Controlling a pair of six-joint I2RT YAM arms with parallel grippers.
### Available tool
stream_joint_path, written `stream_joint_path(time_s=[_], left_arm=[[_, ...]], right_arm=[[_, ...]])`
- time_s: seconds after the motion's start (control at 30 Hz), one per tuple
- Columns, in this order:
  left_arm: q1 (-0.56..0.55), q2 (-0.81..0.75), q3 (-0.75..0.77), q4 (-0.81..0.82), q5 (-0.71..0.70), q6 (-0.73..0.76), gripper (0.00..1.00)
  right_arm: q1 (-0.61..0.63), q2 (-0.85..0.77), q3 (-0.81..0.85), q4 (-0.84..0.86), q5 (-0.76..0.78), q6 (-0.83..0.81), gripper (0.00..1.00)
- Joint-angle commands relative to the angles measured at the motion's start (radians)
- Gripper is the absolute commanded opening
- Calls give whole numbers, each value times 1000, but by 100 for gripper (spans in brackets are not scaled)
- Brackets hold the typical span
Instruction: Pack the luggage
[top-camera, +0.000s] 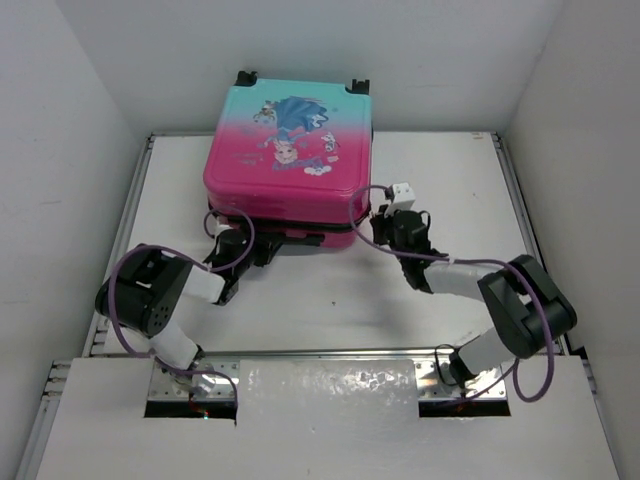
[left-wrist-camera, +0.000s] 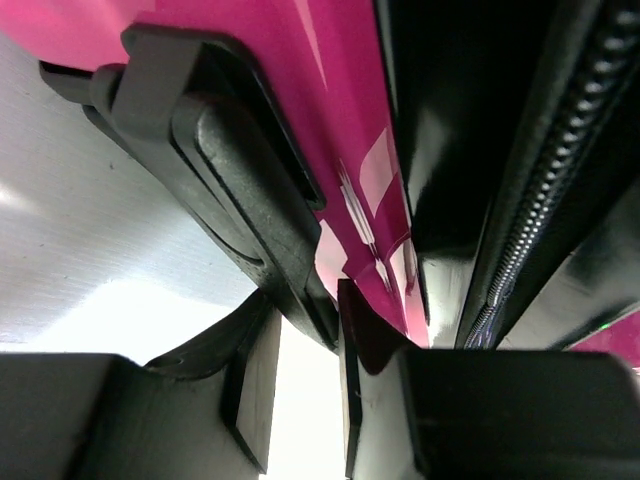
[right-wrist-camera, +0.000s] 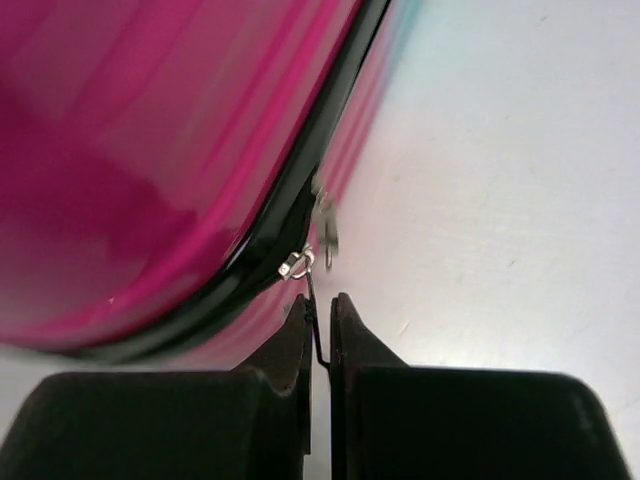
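The luggage (top-camera: 290, 150) fades from teal at 12 o'clock to pink at 6, printed with blue cartoon figures; silver zip pull (right-wrist-camera: 300, 265); white worktop (top-camera: 330, 290).

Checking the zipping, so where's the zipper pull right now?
Right wrist view: the zipper pull sits at the black seam of the luggage, pinched in the right gripper.
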Motion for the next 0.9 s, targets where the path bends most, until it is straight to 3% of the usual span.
stream_joint_path(time_s=[0.0, 0.27, 0.37, 0.4, 0.43, 0.47, 0.53, 0.57, 0.63, 0.7, 0.87], left_arm=[[9, 54, -12, -25, -64, 60, 0], [-55, 108, 0, 26, -39, 40, 0], [-52, 117, 34, -12, -25, 71, 0], [-49, 110, 38, -28, -33, 82, 7], [-41, 79, 46, -51, -39, 103, 25], [-38, 58, 49, -107, -53, 117, 56], [-35, 6, 69, -196, -97, 170, 85], [-35, -52, 93, -289, -114, 190, 100], [-38, -147, 107, -395, -151, 229, 100], [-47, -215, 109, -454, -188, 269, 100], [-99, -427, 135, -709, -422, 422, 100]], right_arm=[[-152, 81, 125, -104, 92, -75, 0], [-238, 375, 555, -307, -15, -99, 0], [-238, 360, 565, -337, -25, -108, 0], [-238, 336, 534, -310, -47, -101, 0], [-238, 307, 501, -290, -58, -84, 11], [-240, 247, 426, -277, -67, -66, 23], [-240, 186, 356, -259, -124, -27, 50], [-238, 125, 297, -260, -133, -7, 56], [-240, 29, 220, -294, -147, 29, 81], [-238, -34, 190, -357, -146, 40, 95], [-235, -277, 190, -680, -121, 25, 99]])
